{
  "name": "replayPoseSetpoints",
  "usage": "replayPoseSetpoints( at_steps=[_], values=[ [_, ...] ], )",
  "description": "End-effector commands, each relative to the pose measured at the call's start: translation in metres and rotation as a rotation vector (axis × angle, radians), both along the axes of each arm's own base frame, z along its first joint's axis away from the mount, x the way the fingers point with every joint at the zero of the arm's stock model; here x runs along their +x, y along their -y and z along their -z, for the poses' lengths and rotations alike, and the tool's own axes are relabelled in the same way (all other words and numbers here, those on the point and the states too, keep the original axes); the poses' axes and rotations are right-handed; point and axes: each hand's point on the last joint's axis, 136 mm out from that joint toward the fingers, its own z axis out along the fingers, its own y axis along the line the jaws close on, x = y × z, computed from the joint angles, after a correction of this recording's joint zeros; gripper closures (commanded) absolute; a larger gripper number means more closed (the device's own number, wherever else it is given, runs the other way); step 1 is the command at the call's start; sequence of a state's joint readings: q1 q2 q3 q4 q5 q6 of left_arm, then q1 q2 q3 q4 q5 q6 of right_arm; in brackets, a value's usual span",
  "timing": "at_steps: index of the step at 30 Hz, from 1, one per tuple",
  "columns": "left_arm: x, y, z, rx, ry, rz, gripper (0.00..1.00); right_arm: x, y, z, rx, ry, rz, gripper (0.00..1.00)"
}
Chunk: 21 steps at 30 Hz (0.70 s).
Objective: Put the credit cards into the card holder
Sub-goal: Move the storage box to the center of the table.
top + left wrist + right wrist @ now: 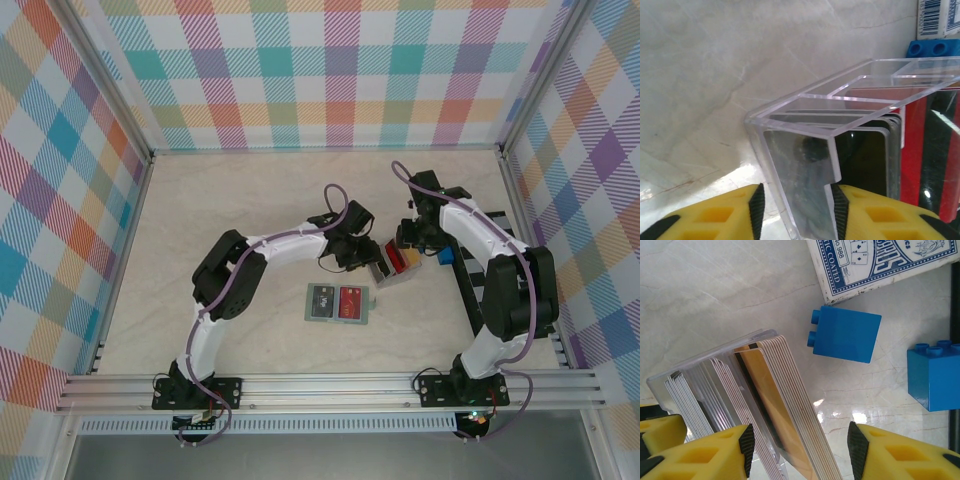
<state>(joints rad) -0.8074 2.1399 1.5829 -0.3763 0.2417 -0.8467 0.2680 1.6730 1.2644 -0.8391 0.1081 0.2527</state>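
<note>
Left half of table (220,190) bare, free passage — clear box (790,112), blue blocks (845,335), playing-card pack (875,262) crowd right; card holder (338,303) centre-front.

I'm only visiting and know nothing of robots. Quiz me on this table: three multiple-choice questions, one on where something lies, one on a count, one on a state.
1. Where does the green wallet lie?
A) against the back wall
B) just nearer the robot than the clear box
C) in the far right corner

2. How many blue blocks lie near the playing-card pack?
A) one
B) two
C) four

3. The wallet is:
A) folded shut
B) standing on edge
C) open flat

Answers: B, as the top view shows; B, the right wrist view shows two; C, a dark card and a red card show side by side in it.
</note>
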Motion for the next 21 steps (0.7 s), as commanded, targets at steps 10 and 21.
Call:
replayPoseSetpoints(
  at_steps=[10, 21],
  values=[
    [0.008, -0.035, 0.020, 0.196, 0.003, 0.014, 0.67, -0.003, -0.006, 0.000, -0.019, -0.026, -0.084, 0.47],
    [0.008, -0.032, 0.021, 0.191, 0.000, 0.033, 0.68, -0.001, -0.006, 0.014, -0.083, -0.056, -0.105, 0.46]
  ],
)
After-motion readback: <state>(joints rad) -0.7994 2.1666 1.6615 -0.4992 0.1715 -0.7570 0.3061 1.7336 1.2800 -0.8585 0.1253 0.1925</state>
